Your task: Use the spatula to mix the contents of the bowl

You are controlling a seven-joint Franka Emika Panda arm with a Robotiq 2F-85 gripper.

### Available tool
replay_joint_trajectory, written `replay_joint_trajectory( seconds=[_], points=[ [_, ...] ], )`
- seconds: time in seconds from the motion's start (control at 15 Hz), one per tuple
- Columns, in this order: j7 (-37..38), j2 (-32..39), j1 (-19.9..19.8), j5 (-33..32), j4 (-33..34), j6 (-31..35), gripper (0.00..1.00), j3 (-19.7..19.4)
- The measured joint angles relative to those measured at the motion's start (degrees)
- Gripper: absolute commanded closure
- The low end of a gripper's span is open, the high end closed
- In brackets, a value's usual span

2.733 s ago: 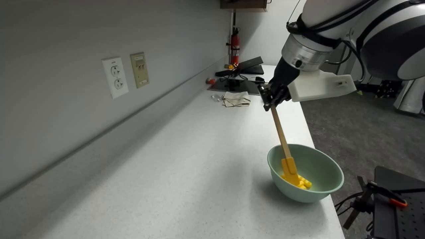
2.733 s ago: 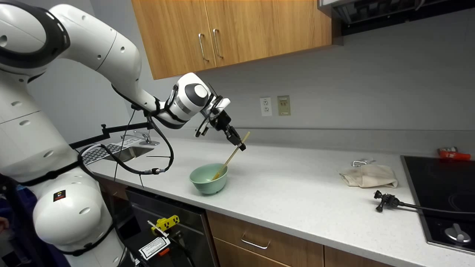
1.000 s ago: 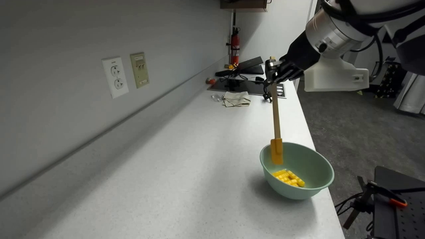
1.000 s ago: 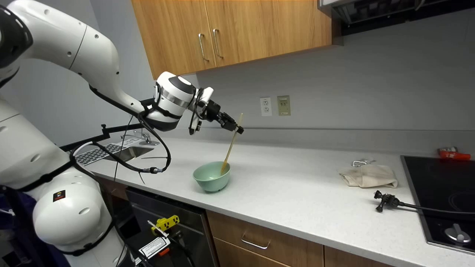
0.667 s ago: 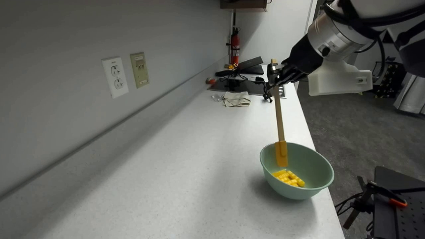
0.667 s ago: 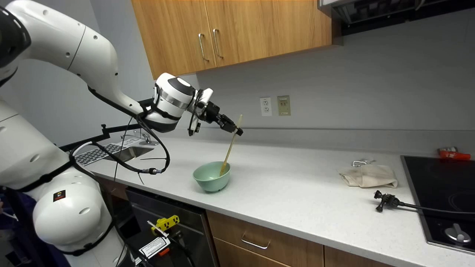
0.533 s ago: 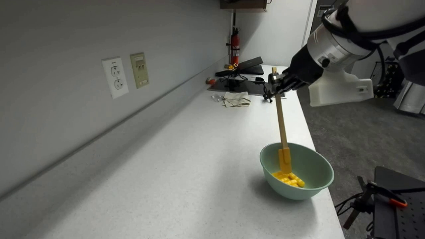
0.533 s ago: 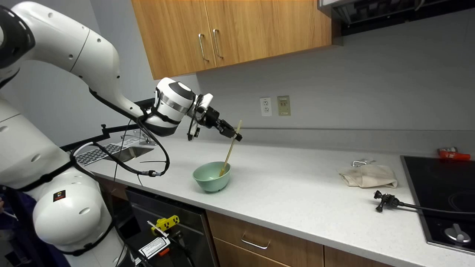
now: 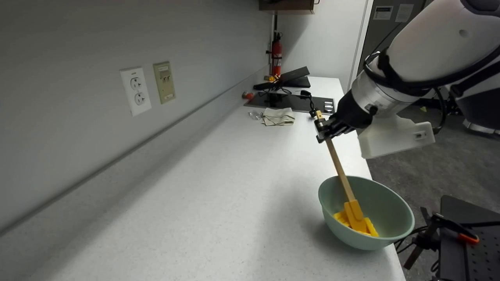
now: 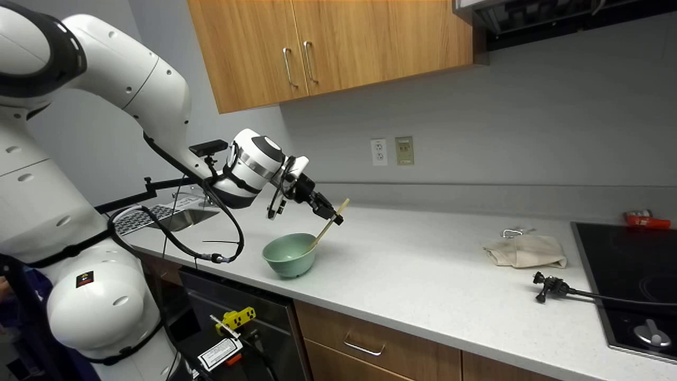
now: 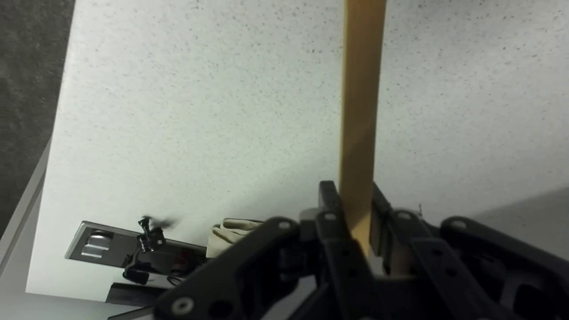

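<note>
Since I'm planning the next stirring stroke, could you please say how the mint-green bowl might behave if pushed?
The bowl would probably slide, since the counter looks smooth and nothing visible anchors it. It may tip if pushed high, as its sides narrow towards the base. Its load of small yellow pieces probably adds little weight.

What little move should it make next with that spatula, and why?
Perhaps a gentle sweep of the spatula through the yellow pieces: the gripper is closed on the wooden handle, and the orange head is down among them in the bowl.
</note>
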Motion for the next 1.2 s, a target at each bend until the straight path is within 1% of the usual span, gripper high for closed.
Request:
replay_joint_trajectory(
  seconds=[0.47,0.87,1.2],
  points=[
    [3.7,1.1,0.0,0.1,2.8,0.0,0.96,0.1],
    [9.6,1.4,-0.1,-6.0,4.9,-0.1,0.96,0.3],
    [12.2,1.0,-0.1,-12.1,4.8,-1.1,0.96,0.5]
  ],
)
